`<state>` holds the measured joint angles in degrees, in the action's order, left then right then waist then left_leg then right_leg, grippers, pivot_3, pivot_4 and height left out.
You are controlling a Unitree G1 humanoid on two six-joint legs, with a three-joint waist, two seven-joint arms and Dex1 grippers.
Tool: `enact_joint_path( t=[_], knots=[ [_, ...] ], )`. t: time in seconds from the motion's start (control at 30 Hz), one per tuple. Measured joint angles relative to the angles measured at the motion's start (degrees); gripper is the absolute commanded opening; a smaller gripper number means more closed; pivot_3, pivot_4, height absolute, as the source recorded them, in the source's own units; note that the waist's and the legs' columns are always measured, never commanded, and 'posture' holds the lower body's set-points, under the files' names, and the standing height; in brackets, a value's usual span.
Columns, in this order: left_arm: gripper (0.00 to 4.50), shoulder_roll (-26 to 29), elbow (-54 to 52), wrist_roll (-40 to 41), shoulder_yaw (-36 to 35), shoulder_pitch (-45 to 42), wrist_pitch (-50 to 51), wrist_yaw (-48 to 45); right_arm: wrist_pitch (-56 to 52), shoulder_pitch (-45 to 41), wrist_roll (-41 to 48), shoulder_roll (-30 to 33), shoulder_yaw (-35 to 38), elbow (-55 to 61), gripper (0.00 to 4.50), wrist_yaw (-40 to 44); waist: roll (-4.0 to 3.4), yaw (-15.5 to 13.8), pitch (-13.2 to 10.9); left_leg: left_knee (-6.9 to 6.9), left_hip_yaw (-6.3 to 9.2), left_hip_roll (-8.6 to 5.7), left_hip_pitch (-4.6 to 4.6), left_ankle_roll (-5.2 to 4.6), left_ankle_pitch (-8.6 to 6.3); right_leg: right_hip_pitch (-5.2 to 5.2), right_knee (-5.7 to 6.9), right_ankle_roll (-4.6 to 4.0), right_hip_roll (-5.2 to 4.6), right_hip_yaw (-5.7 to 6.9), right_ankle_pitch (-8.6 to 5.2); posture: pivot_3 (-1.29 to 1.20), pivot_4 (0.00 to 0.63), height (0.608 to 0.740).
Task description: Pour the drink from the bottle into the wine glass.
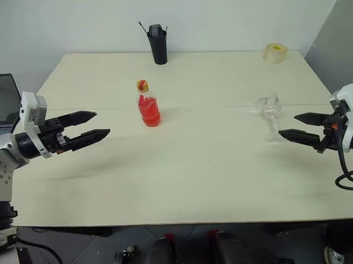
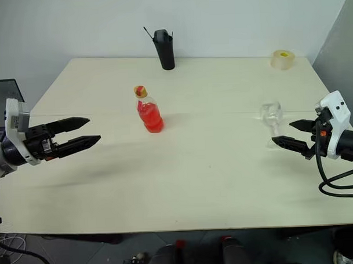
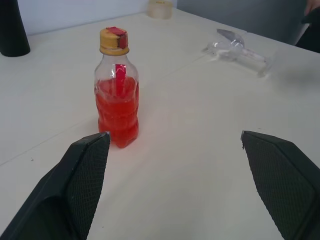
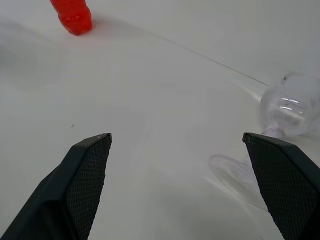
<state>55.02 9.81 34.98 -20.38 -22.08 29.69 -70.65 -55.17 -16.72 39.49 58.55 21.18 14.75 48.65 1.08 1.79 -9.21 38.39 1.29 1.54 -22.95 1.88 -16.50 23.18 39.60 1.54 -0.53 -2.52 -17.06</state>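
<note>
My left gripper [image 1: 94, 125] hangs over the left edge of the tabletop [image 1: 213, 177] with its fingers spread and nothing between them. It points toward the bottle [image 1: 147, 104], which stands upright and capped nearer the far edge, left of centre, the drink [image 1: 149, 113] filling its lower half. The wine glass [image 1: 270, 114] lies on its side toward the right edge, apparently empty, though clear glass on a pale top is hard to read. My right gripper [image 1: 291, 125], also spread and empty, hovers just beside its stem. I judge nothing is grasped yet: next, close on the bottle's waist, and the cap must come off before any pour.
</note>
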Motion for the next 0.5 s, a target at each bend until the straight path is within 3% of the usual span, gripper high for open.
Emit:
enact_joint_path(
  t=[0.4, 0.5],
  knots=[
    [4.48, -0.28, 1.3, -1.35, 0.95, -0.84, 0.01, 0.51, 0.34, -0.3, 0.1, 0.24, 0.01, -0.21, 4.5, 1.02, 0.0, -0.05, 0.0, 0.02, 0.01, -0.01, 0.0, 0.0, 0.0, 0.0, 0.02, 0.0, 0.0, 0.0, 0.0, 0.0, 0.15, 0.74],
    [4.48, -5.35, 2.44, -5.63, 3.5, -4.36, -3.76, 6.55, 0.26, -1.09, 0.59, -1.71, -0.87, 1.57, 4.5, 0.15, 0.0, -0.17, 0.01, 0.11, 0.02, -0.02, -0.01, 0.0, 0.0, -0.03, 0.06, 0.0, 0.0, 0.01, 0.0, 0.0, 0.15, 0.74]
  ],
)
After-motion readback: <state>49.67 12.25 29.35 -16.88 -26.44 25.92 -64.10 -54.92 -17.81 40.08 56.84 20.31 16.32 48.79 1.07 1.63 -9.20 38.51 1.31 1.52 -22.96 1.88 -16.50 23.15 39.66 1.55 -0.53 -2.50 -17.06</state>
